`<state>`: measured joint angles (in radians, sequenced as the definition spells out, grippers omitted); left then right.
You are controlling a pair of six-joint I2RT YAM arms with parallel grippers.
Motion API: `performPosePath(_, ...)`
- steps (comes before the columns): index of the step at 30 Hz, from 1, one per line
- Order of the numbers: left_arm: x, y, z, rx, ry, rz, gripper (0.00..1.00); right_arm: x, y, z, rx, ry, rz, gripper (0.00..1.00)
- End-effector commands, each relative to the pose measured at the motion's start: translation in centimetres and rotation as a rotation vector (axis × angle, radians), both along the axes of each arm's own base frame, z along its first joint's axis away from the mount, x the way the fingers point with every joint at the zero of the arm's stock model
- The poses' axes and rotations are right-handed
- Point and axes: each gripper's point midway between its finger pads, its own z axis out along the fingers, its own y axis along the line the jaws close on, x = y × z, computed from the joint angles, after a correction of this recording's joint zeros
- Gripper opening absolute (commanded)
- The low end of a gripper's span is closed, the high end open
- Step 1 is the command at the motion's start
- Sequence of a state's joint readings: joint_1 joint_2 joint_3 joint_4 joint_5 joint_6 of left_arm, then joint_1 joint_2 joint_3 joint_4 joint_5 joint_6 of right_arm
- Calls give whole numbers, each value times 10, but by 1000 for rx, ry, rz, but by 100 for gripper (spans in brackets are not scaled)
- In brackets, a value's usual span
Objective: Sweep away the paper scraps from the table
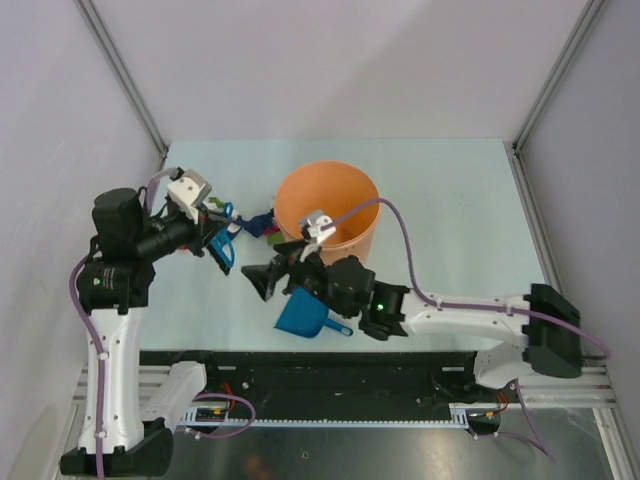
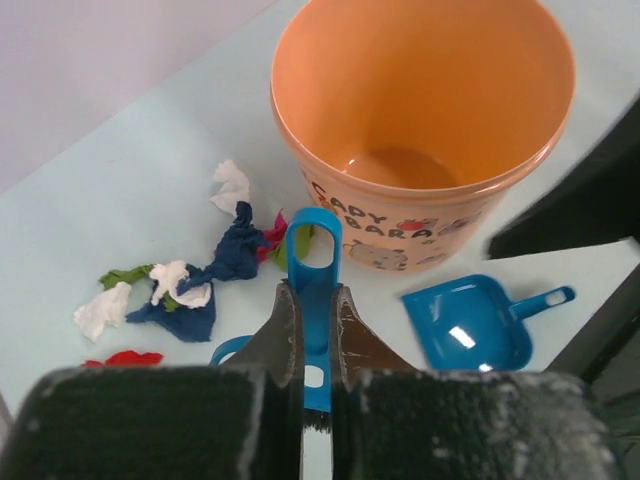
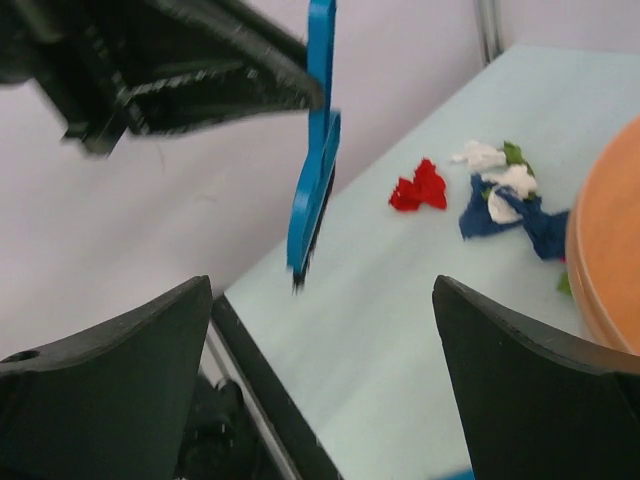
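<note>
The paper scraps (image 1: 258,222), red, white, dark blue and green, lie bunched on the pale table (image 1: 450,190) just left of the orange bucket. They show in the left wrist view (image 2: 235,252) and the right wrist view (image 3: 505,205). My left gripper (image 1: 219,246) is shut on the handle of a blue brush (image 2: 313,245) and holds it above the table, near the scraps. My right gripper (image 1: 262,281) is open and empty. It hovers just right of the brush (image 3: 314,180), with the blue dustpan (image 1: 300,315) lying on the table beside it.
An empty orange bucket (image 1: 328,212) stands at mid-table, right of the scraps, also in the left wrist view (image 2: 420,120). The black front rail (image 1: 330,360) runs along the near edge. Grey walls and metal rails close in the table.
</note>
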<state>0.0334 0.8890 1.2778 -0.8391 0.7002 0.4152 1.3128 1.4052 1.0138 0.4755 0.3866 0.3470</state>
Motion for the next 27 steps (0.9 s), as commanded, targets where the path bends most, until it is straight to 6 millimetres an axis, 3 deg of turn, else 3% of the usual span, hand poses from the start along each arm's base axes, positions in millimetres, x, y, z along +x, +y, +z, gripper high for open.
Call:
performPosePath(1, -8, 0, 8, -153, 118, 124, 0, 22, 31, 31, 110, -5, 17, 96)
performPosePath(3, -12, -1, 12, -168, 113, 129, 0, 25, 44, 39, 116, -12, 64, 96)
performPosePath(5, -14, -3, 17, -175, 103, 120, 0, 28, 58, 23, 75, 1, 90, 94)
performPosePath(10, -14, -3, 24, -195, 95, 129, 0, 19, 81, 13, 60, -4, 190, 78)
performPosePath(13, -13, -4, 28, -210, 93, 132, 0, 14, 92, -2, 24, 6, 237, 50)
performPosePath(14, -15, -6, 30, -221, 96, 120, 0, 15, 94, -6, 11, 6, 246, 28)
performPosePath(16, -18, -12, 34, -254, 112, 103, 0, 13, 93, -9, -9, 5, 270, 3)
performPosePath(20, -39, -35, 39, -291, 125, -78, 0, 3, 77, -10, -134, -79, 347, 0)
performPosePath(21, -52, -44, 40, -294, 129, -167, 8, -7, 64, -11, -211, -128, 410, 0)
performPosePath(23, -71, -52, 42, -268, 112, -278, 36, -22, 48, -16, -295, -173, 499, 0)
performPosePath(24, -79, -52, 34, -219, 101, -320, 65, -26, 33, -6, -326, -229, 518, 0)
performPosePath(25, -80, -51, 35, -195, 87, -322, 75, -32, 17, -27, -415, -168, 550, 0)
performPosePath(26, -82, -50, 35, -177, 80, -324, 82, -37, 7, -29, -445, -178, 578, 0)
performPosePath(27, -84, -48, 30, -144, 77, -332, 95, -36, -10, -49, -513, -135, 586, 0)
